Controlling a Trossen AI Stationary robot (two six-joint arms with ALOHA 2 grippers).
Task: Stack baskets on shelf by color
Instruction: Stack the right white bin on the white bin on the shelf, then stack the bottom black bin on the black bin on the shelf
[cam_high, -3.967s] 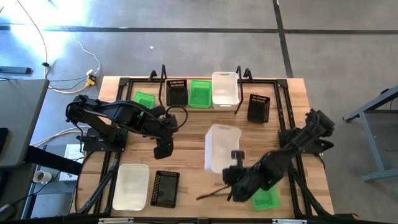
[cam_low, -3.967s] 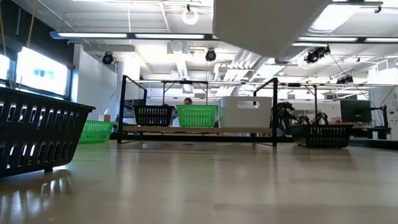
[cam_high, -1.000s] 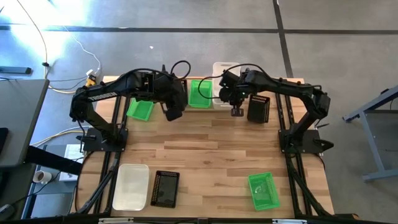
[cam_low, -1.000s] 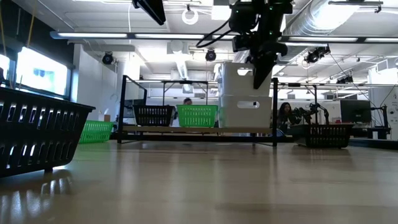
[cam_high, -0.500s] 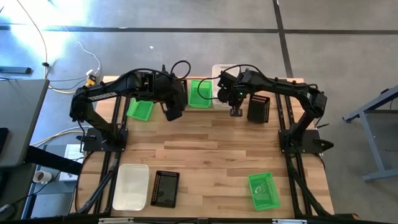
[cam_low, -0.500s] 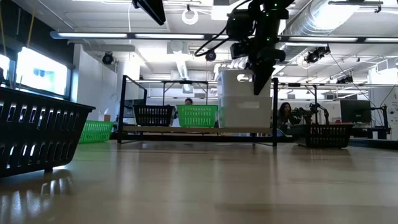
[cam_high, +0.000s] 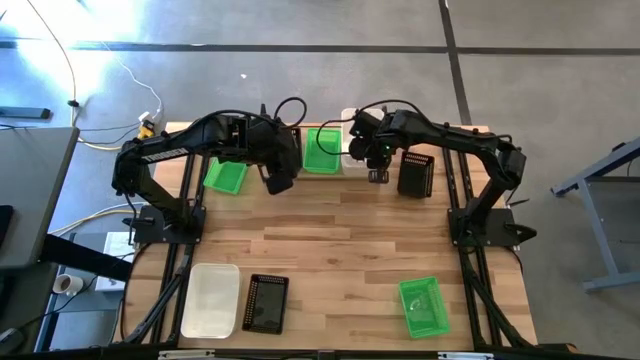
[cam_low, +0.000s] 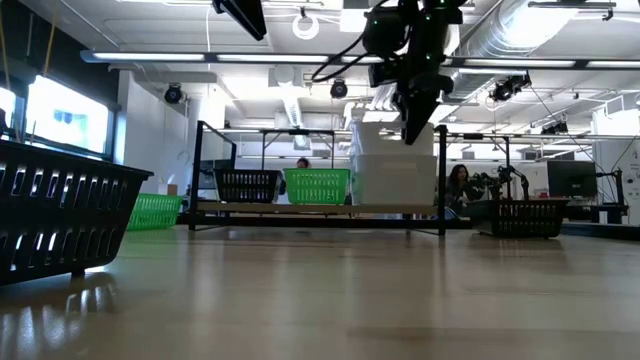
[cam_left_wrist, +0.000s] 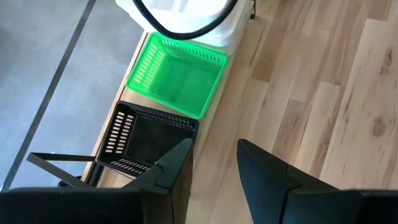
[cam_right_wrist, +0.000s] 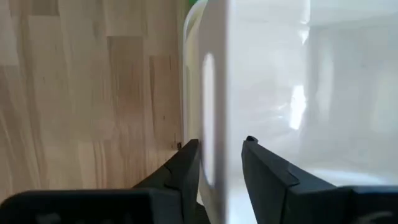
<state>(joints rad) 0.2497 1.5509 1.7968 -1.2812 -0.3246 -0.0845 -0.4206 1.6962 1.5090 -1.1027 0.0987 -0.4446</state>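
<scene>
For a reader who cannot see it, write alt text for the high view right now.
Seen from above, the right gripper is over the white baskets on the shelf, beside a green basket. The left gripper hangs over the shelf's black basket. Green, black and white baskets sit loose on the wooden table.

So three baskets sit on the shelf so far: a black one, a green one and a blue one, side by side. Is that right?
Not quite. None is blue: the high view shows the shelf holding a black basket, a green basket and white baskets under the right claw, side by side.
</scene>
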